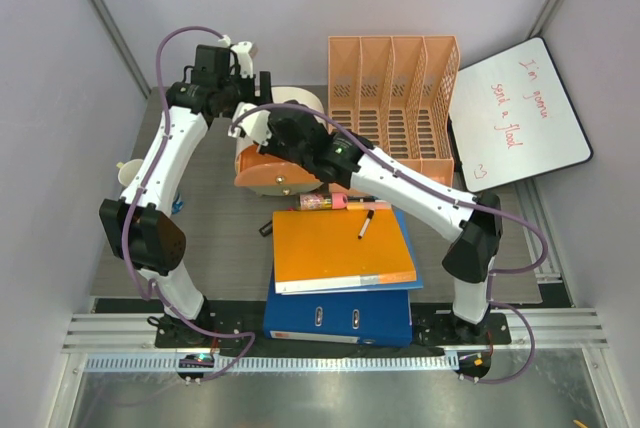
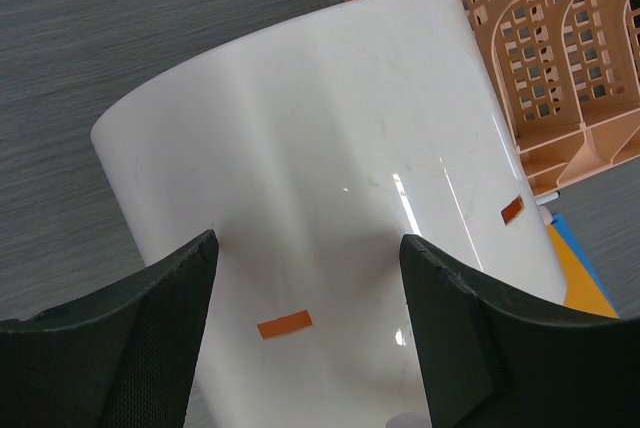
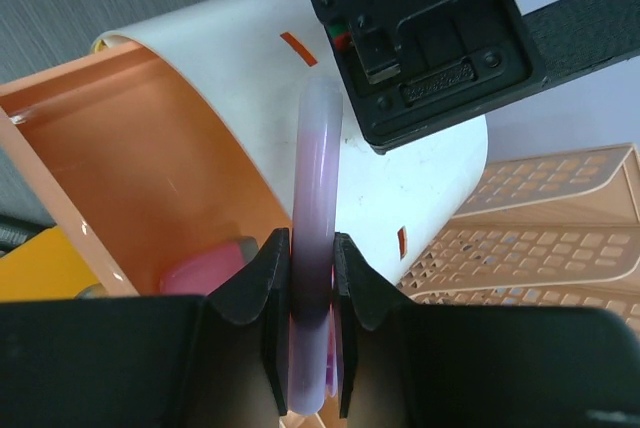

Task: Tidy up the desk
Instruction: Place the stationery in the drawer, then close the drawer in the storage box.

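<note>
Right gripper (image 3: pixel 310 278) clamps purple tube (image 3: pixel 318 178), lower end visible; left gripper (image 2: pixel 308 278) gapes before white bin (image 2: pixel 320 128).

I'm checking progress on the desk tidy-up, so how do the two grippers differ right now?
The left gripper stands wide open, the white container showing between its fingers; the right gripper is shut on a translucent purple tube. The left grips nothing I can see; the right holds its tube by the container's orange inside. Both have black fingers and are at that container.
</note>
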`<state>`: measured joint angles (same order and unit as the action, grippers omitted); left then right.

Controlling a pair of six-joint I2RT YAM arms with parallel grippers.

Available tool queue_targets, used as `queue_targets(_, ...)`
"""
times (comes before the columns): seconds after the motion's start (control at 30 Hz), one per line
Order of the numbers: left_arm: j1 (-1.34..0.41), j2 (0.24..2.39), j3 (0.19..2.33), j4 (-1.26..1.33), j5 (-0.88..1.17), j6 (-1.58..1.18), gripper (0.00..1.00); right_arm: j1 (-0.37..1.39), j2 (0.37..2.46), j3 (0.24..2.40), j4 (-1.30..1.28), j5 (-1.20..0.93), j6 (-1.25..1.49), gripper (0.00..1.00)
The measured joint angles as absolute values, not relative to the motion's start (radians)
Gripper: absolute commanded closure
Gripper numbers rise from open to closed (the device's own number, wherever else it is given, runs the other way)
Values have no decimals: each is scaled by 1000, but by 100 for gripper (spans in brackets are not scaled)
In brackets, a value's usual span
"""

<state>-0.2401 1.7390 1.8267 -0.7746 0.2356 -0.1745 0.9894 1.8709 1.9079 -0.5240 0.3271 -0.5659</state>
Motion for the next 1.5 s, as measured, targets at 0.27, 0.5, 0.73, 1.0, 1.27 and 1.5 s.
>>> queue_targets(0.27,-241,1739,1827,-775,235,-175,26,1005,1871,1913,-541,290,-561,47)
queue_targets(0.5,-241,1739,1827,-775,235,-175,26,1007,1871,1913,-547,285,-547,43)
queue_targets(0.73,-240,1739,1827,-775,235,-175,26,1007,1868,1913,-546,303,-522,45)
queue_targets(1.0,-241,1739,1827,-775,235,-175,26,1007,1733,1902,-550,303,-321,56)
queue_targets(1.27,-242,1740,1827,-773,236,-175,26,1007,1406,1675,-511,111,75,52)
queue_targets(1.5,-242,1742,1827,-767,236,-175,26,1009,1465,1497,-487,-29,265,50)
